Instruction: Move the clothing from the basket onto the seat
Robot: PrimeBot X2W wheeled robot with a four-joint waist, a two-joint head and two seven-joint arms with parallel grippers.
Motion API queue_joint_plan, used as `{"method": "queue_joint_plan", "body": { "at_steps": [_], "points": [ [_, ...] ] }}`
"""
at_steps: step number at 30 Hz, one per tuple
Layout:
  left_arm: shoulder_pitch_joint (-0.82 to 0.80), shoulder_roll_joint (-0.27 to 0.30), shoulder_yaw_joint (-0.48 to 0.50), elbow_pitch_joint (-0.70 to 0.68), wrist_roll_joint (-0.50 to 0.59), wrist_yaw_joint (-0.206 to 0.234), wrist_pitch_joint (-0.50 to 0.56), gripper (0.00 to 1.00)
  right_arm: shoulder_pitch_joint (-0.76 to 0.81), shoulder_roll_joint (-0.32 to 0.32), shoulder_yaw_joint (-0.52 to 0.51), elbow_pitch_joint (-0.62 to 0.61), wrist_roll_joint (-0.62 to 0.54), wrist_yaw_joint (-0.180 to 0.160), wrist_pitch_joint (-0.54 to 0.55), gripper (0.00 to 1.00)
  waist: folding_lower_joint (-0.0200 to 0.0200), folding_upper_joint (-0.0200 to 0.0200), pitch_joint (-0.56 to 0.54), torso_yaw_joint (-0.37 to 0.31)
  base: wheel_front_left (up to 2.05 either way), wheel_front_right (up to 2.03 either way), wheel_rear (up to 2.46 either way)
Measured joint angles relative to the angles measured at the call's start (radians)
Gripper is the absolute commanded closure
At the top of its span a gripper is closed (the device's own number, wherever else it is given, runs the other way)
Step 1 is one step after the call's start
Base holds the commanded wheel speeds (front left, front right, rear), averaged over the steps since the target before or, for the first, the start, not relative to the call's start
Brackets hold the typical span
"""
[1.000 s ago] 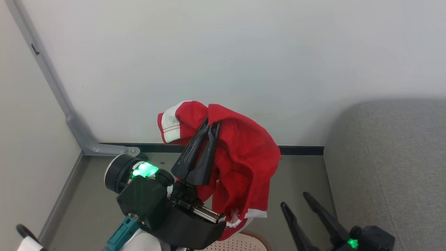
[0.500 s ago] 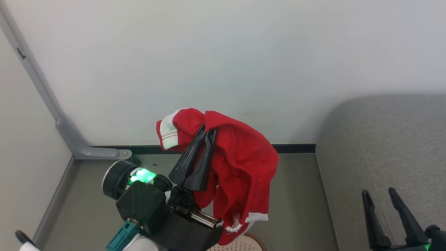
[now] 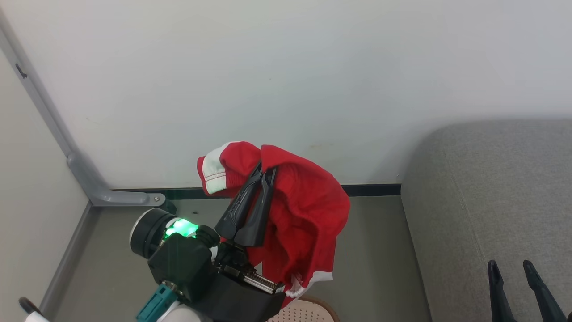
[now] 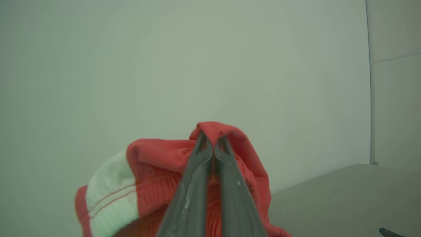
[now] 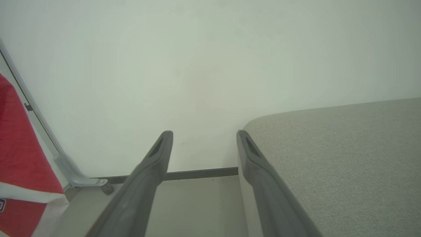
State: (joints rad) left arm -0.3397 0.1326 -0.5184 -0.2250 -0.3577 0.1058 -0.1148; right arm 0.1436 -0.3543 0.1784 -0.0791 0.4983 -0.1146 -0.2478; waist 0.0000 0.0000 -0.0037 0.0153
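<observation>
Bare grey floor [image 3: 375, 250] between white wall [image 3: 286, 80] and rounded corner of grey seat [image 3: 491, 188]. Pinching red garment [image 3: 308, 210] in left tool [image 3: 267, 169], hung above basket [image 3: 308, 311] rim, left of seat. Right tool [image 3: 509, 264] spread, over seat edge.

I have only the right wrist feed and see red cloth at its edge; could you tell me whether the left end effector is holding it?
Observer: Yes. The left end effector is shut on the red garment, pinching a fold at its fingertips.
Operator: Thank you. Is the garment out of the basket?
Observer: Mostly. Its white-trimmed hem hangs right over the basket at the head view's bottom edge. I cannot tell whether they touch.
</observation>
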Motion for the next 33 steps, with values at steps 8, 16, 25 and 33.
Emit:
{"method": "queue_joint_plan", "body": {
  "at_steps": [8, 16, 25, 33],
  "points": [
    [0.000, 0.000, 0.004, -0.003, 0.000, 0.000, 0.000, 1.00, 0.014, 0.014, -0.014, -0.014, -0.005, -0.001, 0.000, 0.00, 0.0000, 0.0000, 0.000, -0.002, 0.00, 0.00, 0.00],
    [0.000, 0.000, 0.004, -0.007, 0.000, 0.000, 0.000, 1.00, 0.015, 0.019, -0.018, -0.022, -0.006, -0.001, 0.000, 0.00, 0.0000, 0.0000, 0.001, -0.004, 0.00, 0.00, 0.00],
    [0.000, 0.000, 0.004, -0.012, 0.000, 0.000, 0.007, 1.00, 0.015, 0.022, -0.020, -0.035, -0.009, -0.001, 0.000, 0.00, 0.0000, 0.0000, 0.007, -0.002, 0.00, 0.00, 0.00],
    [0.000, 0.000, -0.006, -0.027, 0.000, 0.000, 0.008, 1.00, 0.003, 0.020, 0.012, -0.035, -0.013, 0.022, 0.000, 0.00, 0.0000, 0.0000, 0.012, 0.006, 0.00, 0.00, 0.00]
  ]
}}
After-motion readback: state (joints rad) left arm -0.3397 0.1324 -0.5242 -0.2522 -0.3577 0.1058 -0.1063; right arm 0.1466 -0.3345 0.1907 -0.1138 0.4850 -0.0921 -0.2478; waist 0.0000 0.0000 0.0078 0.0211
